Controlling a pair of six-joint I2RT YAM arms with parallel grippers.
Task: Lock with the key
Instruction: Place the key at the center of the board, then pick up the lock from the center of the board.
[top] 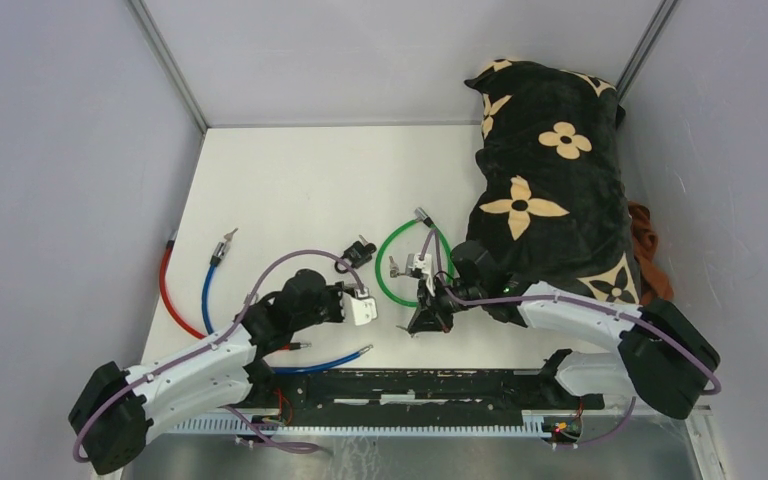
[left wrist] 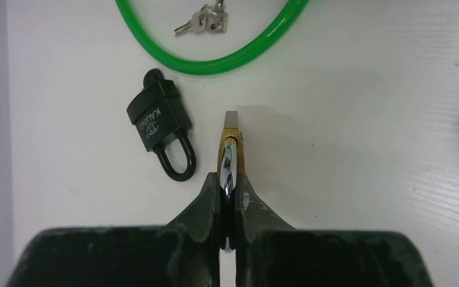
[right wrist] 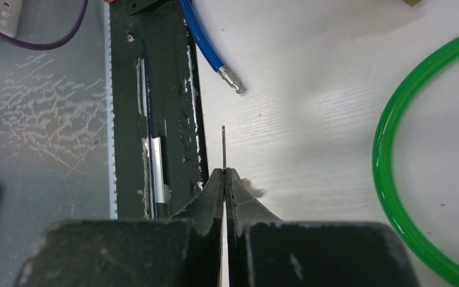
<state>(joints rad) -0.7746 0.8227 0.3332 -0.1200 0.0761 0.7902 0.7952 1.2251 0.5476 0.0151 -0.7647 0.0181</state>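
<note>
- Cables on the left side of the table (top: pixel 290 180): red cable (top: pixel 167 295) and blue cable (top: pixel 206 290) curve side by side. Both pass under the left arm.
- The blue cable's metal tip lies close to the black base rail (top: pixel 410 385) at the near edge and points right.
- Left gripper (left wrist: pixel 230 179): jaws clenched on the brass padlock (left wrist: pixel 235 156), seen edge-on in the left wrist view. The grip is at the chrome shackle, and the body sticks out past the fingertips. It hangs over the table left of centre.
- Black padlock (left wrist: pixel 158 119): flat on the table, just beyond the held padlock and not touching it. Its shackle end points toward the gripper.
- Green cable (left wrist: pixel 215 63): a loop on the table around centre, to the right of both padlocks. A small key bunch (left wrist: pixel 203 23) lies inside the loop.
- Right gripper (right wrist: pixel 223 173): jaws clenched on the key (right wrist: pixel 223 146), a thin blade seen edge-on that pokes out past the fingertips. It is over the table near the rail, at the near edge of the green loop and just right of the left gripper.
- The key and the brass padlock are apart, and the key is not in the lock.
- Cushion (top: pixel 550 190): black with tan flowers, at the far right against the wall. The right arm reaches in along its near side.
- Orange-brown cloth (top: pixel 648 240): partly hidden at the cushion's right edge.
</note>
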